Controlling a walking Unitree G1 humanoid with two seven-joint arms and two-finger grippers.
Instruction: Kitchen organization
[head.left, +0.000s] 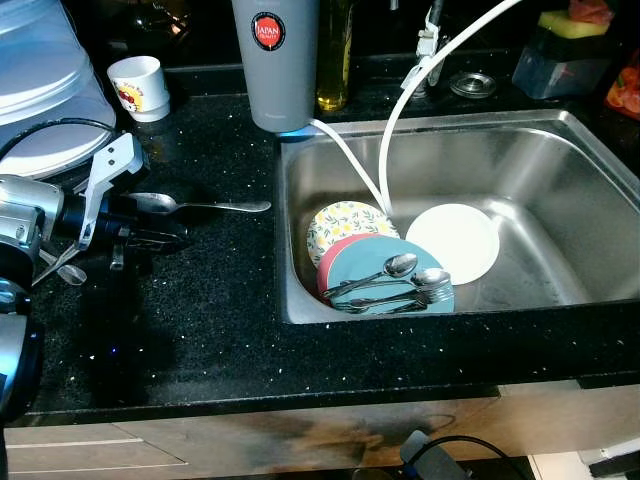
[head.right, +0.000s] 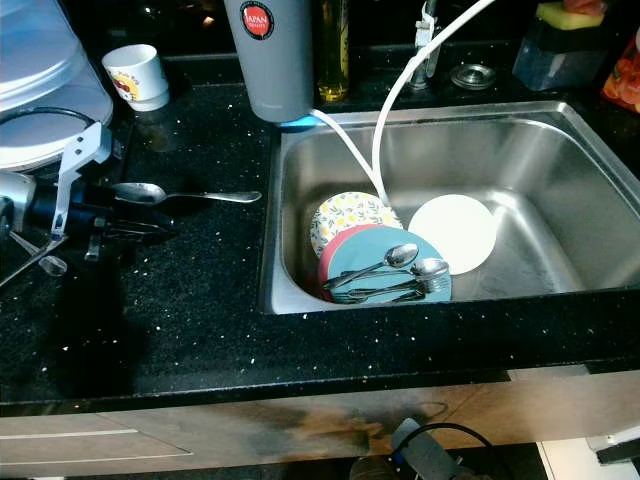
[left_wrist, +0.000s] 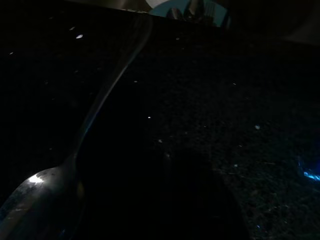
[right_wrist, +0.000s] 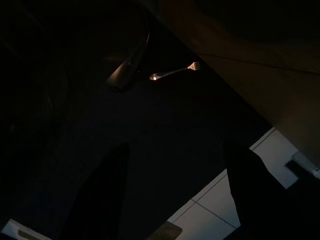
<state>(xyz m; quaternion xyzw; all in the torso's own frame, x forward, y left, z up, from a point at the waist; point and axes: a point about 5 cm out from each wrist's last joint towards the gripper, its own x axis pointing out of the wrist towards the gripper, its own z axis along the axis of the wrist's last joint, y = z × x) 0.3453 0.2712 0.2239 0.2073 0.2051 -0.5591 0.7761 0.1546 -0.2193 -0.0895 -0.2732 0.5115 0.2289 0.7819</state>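
A steel spoon (head.left: 205, 206) lies on the black counter (head.left: 200, 320), its bowl beside my left gripper (head.left: 152, 228), which rests low over the counter, closed and holding nothing. The left wrist view is dark; the same spoon (left_wrist: 95, 110) runs along one side. A second spoon (head.left: 62, 270) lies under my left arm. In the sink (head.left: 560, 150) are a floral plate (head.left: 340, 222), a white plate (head.left: 455, 242), and a blue plate (head.left: 365, 262) on a red one, with several spoons and forks (head.left: 400, 285) on top. My right gripper (right_wrist: 175, 200) hangs open over dim floor.
A grey canister (head.left: 275, 60) and an oil bottle (head.left: 334, 60) stand at the sink's back left corner. Two white hoses (head.left: 400, 120) drop into the sink. A small white cup (head.left: 138, 88) and stacked white dishes (head.left: 45, 90) sit at the far left.
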